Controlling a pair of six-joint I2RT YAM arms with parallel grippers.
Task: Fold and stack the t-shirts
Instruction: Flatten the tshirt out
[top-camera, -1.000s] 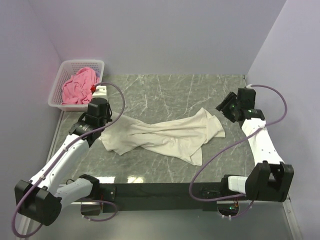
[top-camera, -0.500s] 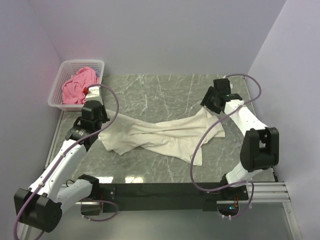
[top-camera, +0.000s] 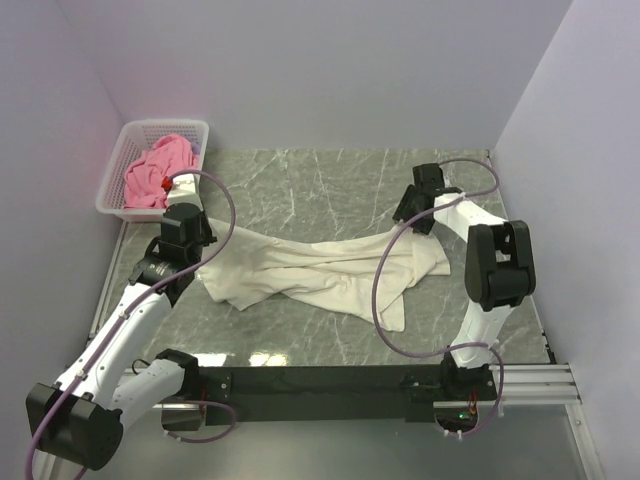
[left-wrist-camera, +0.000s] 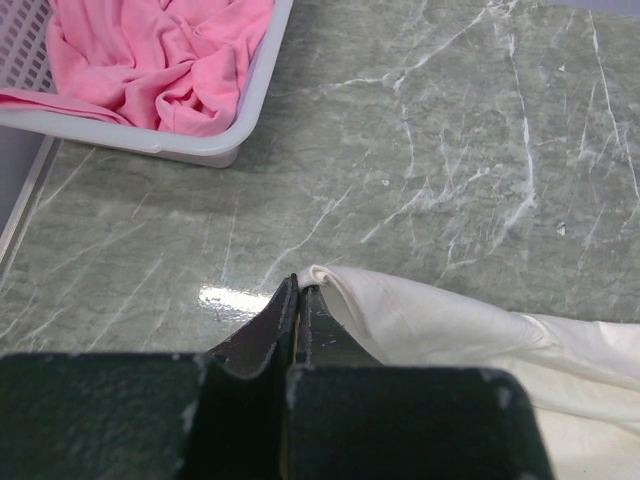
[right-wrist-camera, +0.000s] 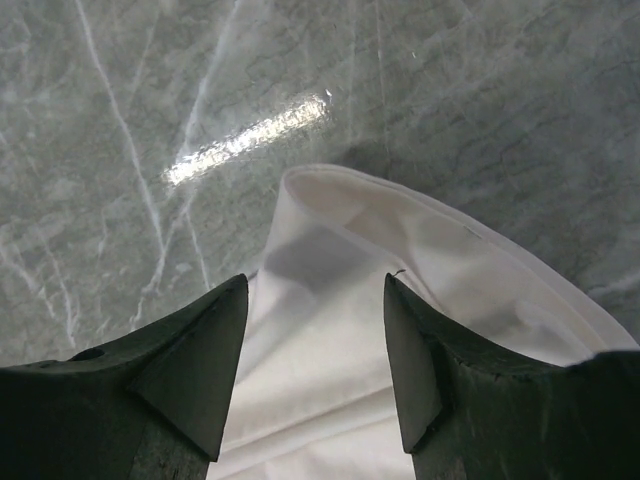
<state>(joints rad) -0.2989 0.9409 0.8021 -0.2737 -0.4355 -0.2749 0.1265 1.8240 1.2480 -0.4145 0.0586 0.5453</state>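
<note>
I see the counter (top-camera: 330, 180) carrying the cream t-shirt (top-camera: 320, 270), rumpled and stretched left to right across its middle. The white basket (top-camera: 165, 124) sits at the far-left corner with the pink t-shirt (top-camera: 155, 175) bunched inside. Left gripper (left-wrist-camera: 298, 300): jaws together, clamped on the cream t-shirt's left edge. Right gripper (right-wrist-camera: 314, 282): jaws apart over a hemmed opening at the right end.

Marble (top-camera: 330, 185) behind the cream shirt (top-camera: 335, 272) lies bare; the basket (top-camera: 168, 125) (far-left corner) blocks.
</note>
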